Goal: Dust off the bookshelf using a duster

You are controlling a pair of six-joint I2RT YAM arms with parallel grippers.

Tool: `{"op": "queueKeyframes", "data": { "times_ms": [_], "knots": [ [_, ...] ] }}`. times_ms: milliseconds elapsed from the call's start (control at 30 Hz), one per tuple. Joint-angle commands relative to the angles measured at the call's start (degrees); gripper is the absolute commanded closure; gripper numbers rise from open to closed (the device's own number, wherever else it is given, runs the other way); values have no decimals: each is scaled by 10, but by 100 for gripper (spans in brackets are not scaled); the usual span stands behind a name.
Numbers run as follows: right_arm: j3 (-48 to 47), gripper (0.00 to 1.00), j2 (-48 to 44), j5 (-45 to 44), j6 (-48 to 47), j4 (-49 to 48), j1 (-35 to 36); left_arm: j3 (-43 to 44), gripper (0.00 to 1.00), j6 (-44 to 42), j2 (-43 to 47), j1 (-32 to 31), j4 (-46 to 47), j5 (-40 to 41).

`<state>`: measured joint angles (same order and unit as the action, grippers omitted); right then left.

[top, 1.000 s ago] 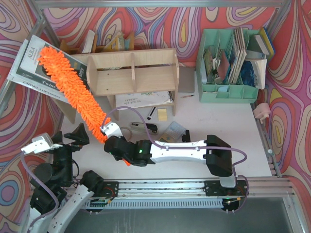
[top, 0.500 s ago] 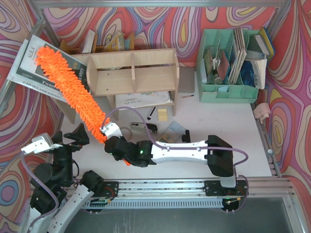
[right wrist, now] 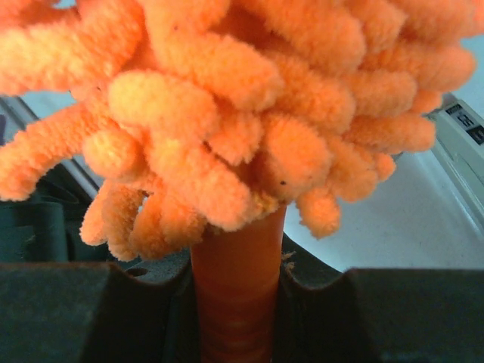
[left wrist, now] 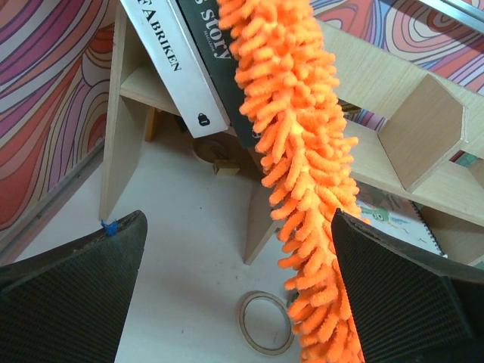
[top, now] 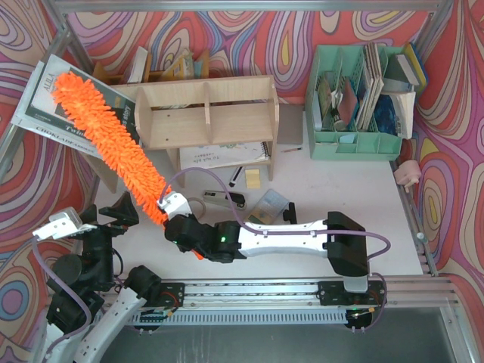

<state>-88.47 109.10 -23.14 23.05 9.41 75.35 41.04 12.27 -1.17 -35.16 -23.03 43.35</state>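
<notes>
Swirl-patterned walls (top: 227,30) ring the pale desk (top: 340,189). The long orange fluffy chenille duster (top: 106,140) slants across leaning books (top: 57,102) at the left end of the light plywood two-tier bookshelf (top: 208,113), handle (right wrist: 236,302) pinched in the right jaws (left jaws spread, empty). Best swept rightward along the top board, lightly.

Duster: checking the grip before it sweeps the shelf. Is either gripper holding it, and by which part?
Right gripper is shut on the duster by its handle, just below the fluffy head. Left gripper is open, holding nothing.
</notes>
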Motion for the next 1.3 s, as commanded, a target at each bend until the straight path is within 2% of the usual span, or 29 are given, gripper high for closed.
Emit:
{"op": "queueKeyframes", "data": {
  "times_ms": [0, 267, 600, 867, 1100, 1267],
  "knots": [
    [2, 100, -2, -26, 49, 31, -13, -4, 2, 4, 9, 3, 2, 9],
    [-13, 100, -1, -27, 52, 41, -17, -5, 2, 4, 9, 3, 2, 11],
    [28, 100, -41, 4, -47, -92, 5, -6, 2, 4, 8, 3, 3, 11],
    [4, 100, -7, -39, 2, -24, 3, -7, 2, 4, 8, 3, 4, 10],
    [-28, 100, 21, -28, 60, 58, -20, -7, 2, 3, 9, 3, 4, 9],
    [-24, 100, 22, -4, 64, 56, -29, -8, 2, 3, 7, 3, 5, 9]
  ]
}}
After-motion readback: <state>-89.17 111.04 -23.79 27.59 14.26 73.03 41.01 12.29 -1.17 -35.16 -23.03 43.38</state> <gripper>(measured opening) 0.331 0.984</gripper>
